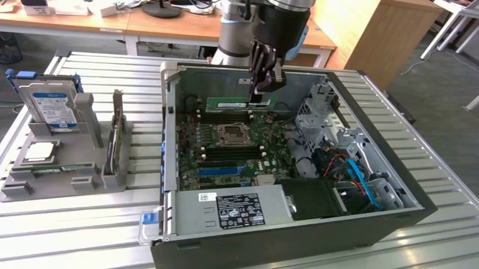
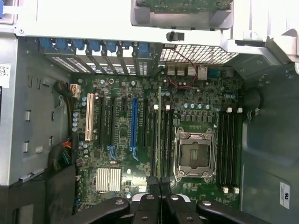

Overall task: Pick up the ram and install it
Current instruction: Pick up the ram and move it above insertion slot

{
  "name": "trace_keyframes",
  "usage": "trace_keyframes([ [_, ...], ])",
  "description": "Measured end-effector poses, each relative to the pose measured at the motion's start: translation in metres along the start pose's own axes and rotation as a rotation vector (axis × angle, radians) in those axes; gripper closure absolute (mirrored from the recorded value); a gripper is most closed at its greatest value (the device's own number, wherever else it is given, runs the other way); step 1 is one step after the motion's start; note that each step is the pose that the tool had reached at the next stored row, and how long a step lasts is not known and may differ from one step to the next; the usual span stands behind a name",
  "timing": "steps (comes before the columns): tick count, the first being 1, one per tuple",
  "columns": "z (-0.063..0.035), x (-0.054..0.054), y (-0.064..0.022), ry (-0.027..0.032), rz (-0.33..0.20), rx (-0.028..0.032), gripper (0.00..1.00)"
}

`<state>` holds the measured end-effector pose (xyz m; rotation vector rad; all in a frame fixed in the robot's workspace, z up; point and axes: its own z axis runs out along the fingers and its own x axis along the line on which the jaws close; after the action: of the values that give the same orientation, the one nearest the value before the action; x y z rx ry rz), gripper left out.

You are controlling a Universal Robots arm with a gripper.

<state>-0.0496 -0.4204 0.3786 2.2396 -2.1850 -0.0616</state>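
Hanging over the black slots [image 2: 167, 140] in the case [image 1: 169, 140], the hand [image 1: 259, 99] is clamped on one end of the ram [image 1: 235, 103]. That end grip could let it tilt and jam off-slot.

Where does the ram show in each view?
Exterior view: ram held in the gripper, just above the CPU socket in the picture.
Wrist view: ram edge-on, a thin strip running out from the gripper, beside the CPU socket.
Shared landmark: the CPU socket.
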Motion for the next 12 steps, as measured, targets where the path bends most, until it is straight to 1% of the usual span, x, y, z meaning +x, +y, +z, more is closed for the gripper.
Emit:
trace_keyframes([
  [8, 0.0109, 0.000, -0.0004, 0.0000, 0.000, 0.0002, 0.88],
  [12, 0.0115, 0.000, -0.0004, 0.0003, 0.000, -0.0001, 0.88],
])
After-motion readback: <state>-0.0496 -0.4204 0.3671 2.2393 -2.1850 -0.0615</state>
